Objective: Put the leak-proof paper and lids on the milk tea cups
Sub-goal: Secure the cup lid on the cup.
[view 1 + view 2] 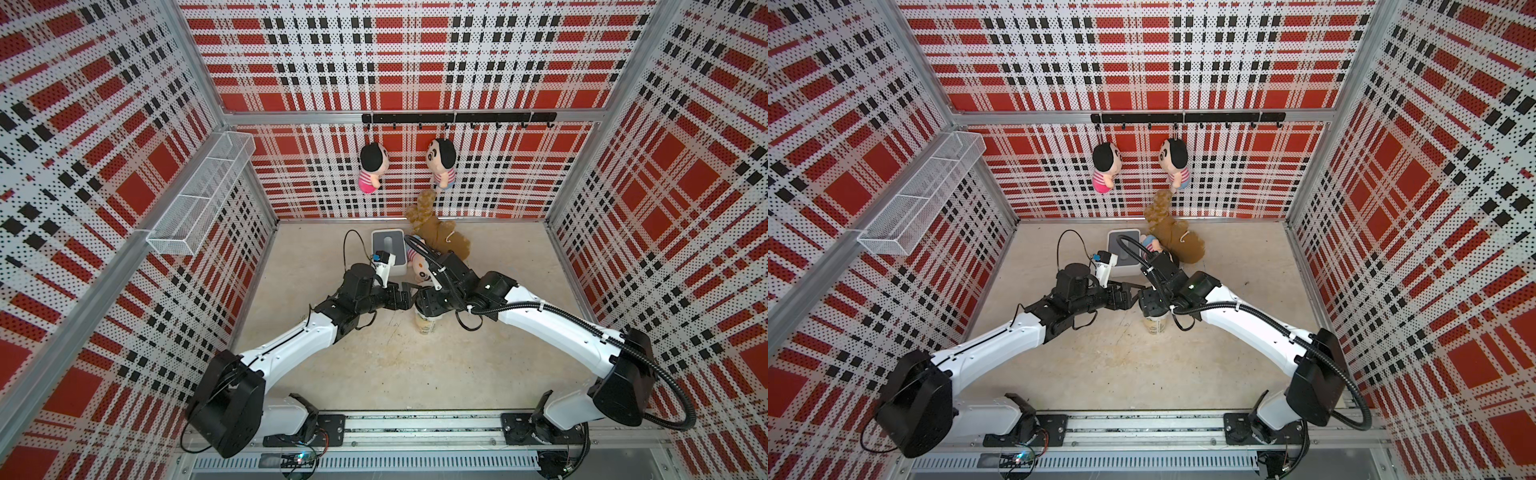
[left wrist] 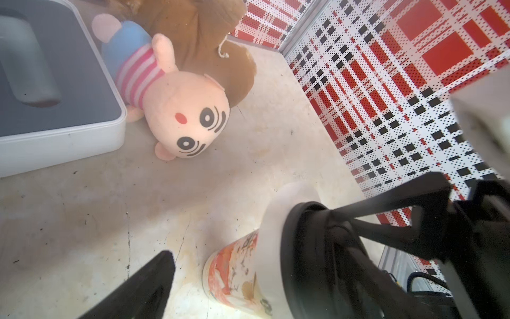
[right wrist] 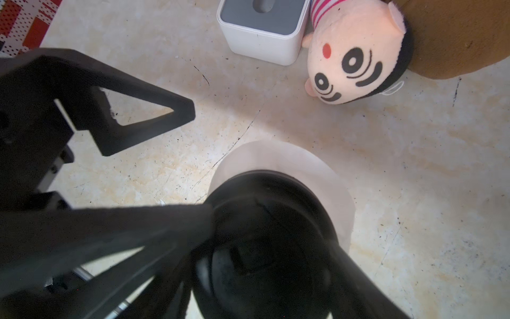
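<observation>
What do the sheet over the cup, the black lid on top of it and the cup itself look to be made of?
Sheet: thin, matte, whitish paper or film. It is translucent, as the floor tints its overhang.
Black lid: probably moulded plastic, given its slight sheen and raised rim.
Cup: seemingly coated paper, with a printed, lightly glossy side.

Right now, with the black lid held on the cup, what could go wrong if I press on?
1. The leak-proof paper sticks out unevenly from under the black lid; pressing down may crease it or leave a gap.
2. The cup stands tall and unsupported: the left gripper is open beside it, so a sideways push from the right gripper could tip it.
</observation>
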